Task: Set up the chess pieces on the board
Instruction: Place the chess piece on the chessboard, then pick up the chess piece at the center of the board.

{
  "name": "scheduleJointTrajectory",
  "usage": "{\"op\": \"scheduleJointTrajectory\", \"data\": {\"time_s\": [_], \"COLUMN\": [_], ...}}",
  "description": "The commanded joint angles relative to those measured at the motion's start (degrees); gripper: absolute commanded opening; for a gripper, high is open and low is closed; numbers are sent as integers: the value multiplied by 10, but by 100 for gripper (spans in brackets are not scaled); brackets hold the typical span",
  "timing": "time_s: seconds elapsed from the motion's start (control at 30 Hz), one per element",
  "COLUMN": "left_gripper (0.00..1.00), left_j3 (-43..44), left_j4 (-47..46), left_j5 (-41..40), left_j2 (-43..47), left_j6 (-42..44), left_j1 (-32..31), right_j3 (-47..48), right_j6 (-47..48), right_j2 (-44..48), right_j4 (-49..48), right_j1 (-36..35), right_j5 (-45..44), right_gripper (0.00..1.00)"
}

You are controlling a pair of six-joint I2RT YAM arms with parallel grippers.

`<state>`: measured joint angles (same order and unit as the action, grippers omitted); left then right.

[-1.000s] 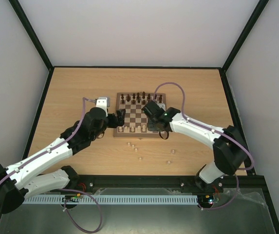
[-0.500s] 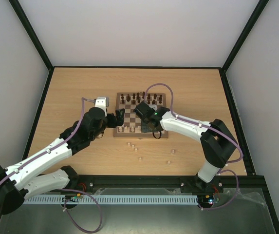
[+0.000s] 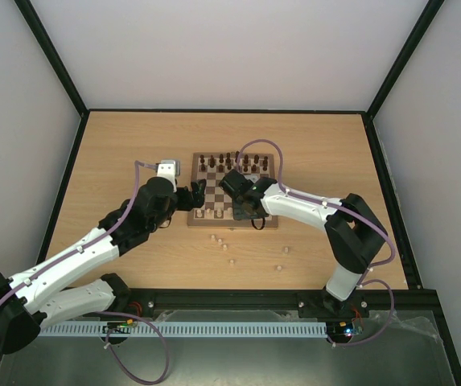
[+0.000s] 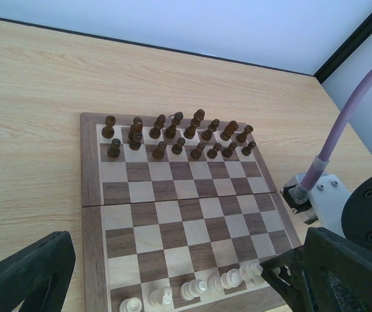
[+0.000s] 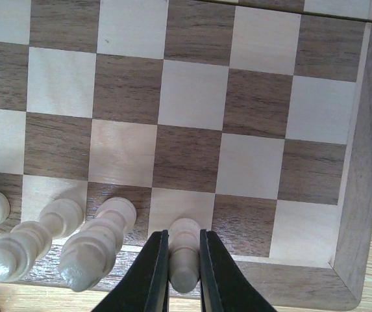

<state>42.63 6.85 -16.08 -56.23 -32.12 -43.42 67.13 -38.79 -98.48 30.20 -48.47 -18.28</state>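
Observation:
The board (image 3: 218, 191) lies mid-table and also shows in the left wrist view (image 4: 173, 214) and the right wrist view (image 5: 192, 104). My right gripper (image 3: 244, 211) is over its near row. In its wrist view the right gripper (image 5: 184, 235) is shut on a cream chess piece (image 5: 184, 260) standing on a light square of the near row. Several other cream pieces (image 5: 91, 250) stand to its left in that row, and they also show in the left wrist view (image 4: 192, 288). My left gripper (image 3: 198, 193) is open and empty at the board's left edge, its fingers (image 4: 30, 273) wide apart.
Dark brown pieces (image 3: 234, 163) fill the board's two far rows (image 4: 173, 133). Several loose cream pieces lie on the table in front of the board, some at the left (image 3: 222, 242) and some at the right (image 3: 279, 267). The right arm's wrist and cable (image 4: 328, 201) stand over the board's right half.
My right gripper has moved left along the board's near edge, over the near row. The left arm has not moved.

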Motion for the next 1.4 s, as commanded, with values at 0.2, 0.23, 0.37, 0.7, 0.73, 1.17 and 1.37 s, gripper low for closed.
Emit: {"op": "scheduleJointTrajectory", "data": {"time_s": [0.2, 0.23, 0.37, 0.7, 0.73, 1.17, 1.37], "left_gripper": [99, 99, 99, 99, 99, 99, 99], "left_j3": [-7, -8, -7, -7, -6, -7, -5], "left_j4": [-5, -5, -5, -6, -6, -4, -3], "left_j5": [-2, -2, -1, 3, 3, 5, 10], "left_j2": [5, 5, 6, 5, 4, 10, 11], "left_j6": [0, 0, 1, 1, 0, 0, -3], "left_j1": [5, 4, 4, 5, 5, 8, 8], "right_j3": [9, 8, 6, 5, 3, -201, -269], "right_j6": [4, 4, 4, -3, -4, -103, -167], "right_j2": [-13, -12, -10, 19, 27, 296, 340], "right_j4": [11, 10, 7, 24, 28, 84, 80], "right_j1": [-4, -4, -4, -4, -4, -4, -44], "right_j5": [-6, -6, -4, -15, -19, -44, -27], "right_gripper": [5, 5, 12, 29, 30, 44, 49]}}
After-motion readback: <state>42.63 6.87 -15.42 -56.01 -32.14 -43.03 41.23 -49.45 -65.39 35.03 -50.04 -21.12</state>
